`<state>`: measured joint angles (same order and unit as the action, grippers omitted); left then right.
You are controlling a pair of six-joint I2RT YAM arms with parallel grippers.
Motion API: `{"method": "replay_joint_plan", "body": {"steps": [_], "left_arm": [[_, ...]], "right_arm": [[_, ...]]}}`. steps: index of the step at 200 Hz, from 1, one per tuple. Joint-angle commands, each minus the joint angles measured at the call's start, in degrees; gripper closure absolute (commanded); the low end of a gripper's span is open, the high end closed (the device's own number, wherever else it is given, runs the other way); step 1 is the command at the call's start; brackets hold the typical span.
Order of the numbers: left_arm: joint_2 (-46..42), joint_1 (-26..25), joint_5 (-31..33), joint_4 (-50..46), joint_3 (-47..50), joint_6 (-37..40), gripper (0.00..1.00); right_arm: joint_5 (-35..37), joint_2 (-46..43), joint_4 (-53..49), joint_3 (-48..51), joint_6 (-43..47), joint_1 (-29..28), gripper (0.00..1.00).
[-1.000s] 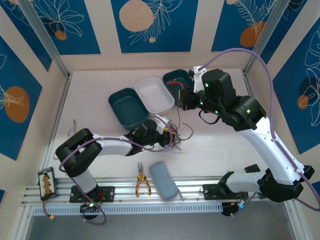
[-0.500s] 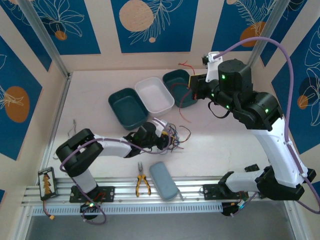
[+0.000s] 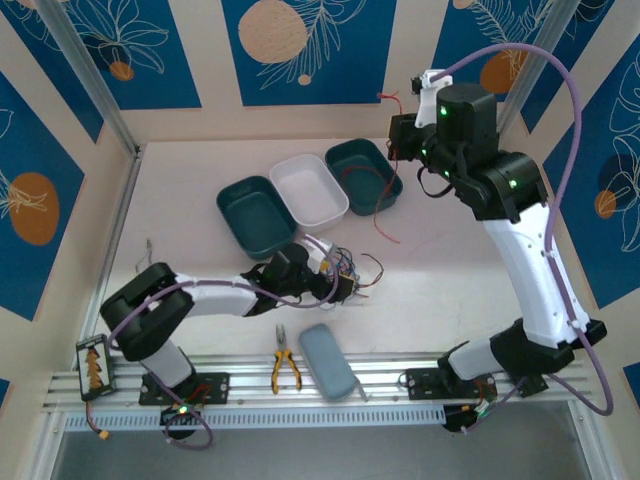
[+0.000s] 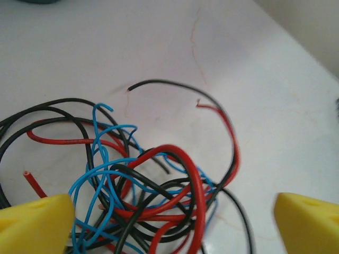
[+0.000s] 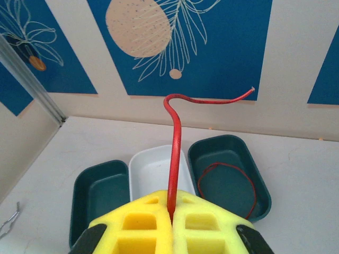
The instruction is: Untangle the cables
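White table (image 3: 450, 285) carries everything, with three bins in a row toward the back: a dark teal bin (image 3: 256, 215), a white bin (image 3: 310, 190) and a second teal bin (image 3: 365, 172). Nearer the front, just ahead of the white bin and the second teal bin, lies the tangle of cables (image 4: 148, 185), with black, red and blue strands looped through one another on the table. My left fingers (image 4: 34, 222) stand wide apart, low over that tangle, one on each side, gripping nothing. My right fingers (image 5: 143, 222) are raised high above the second teal bin and pressed together on a single red cable (image 5: 174, 137). Its free end curls upward, and the rest hangs down across that bin to the table.
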<state>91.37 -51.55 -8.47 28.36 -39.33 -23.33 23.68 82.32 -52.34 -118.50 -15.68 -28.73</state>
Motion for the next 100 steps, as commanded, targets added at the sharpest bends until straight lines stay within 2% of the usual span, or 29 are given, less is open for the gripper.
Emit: {"method": "replay_joint_plan", "body": {"steps": [1, 38, 100], "left_arm": [[-5.9, -0.2, -0.3, -2.8, 0.1, 1.6, 0.00], [-14.2, -0.3, 3.0, -9.0, -0.1, 4.1, 0.00], [-26.4, -0.1, 14.0, -18.6, 0.0, 7.3, 0.00]], "right_arm": [[-4.0, 2.3, 4.3, -2.3, 1.8, 2.6, 1.00], [-8.1, 6.8, 9.8, -2.0, 2.9, 7.3, 1.00], [-15.0, 16.7, 16.8, -4.1, 3.7, 12.2, 1.00]]}}
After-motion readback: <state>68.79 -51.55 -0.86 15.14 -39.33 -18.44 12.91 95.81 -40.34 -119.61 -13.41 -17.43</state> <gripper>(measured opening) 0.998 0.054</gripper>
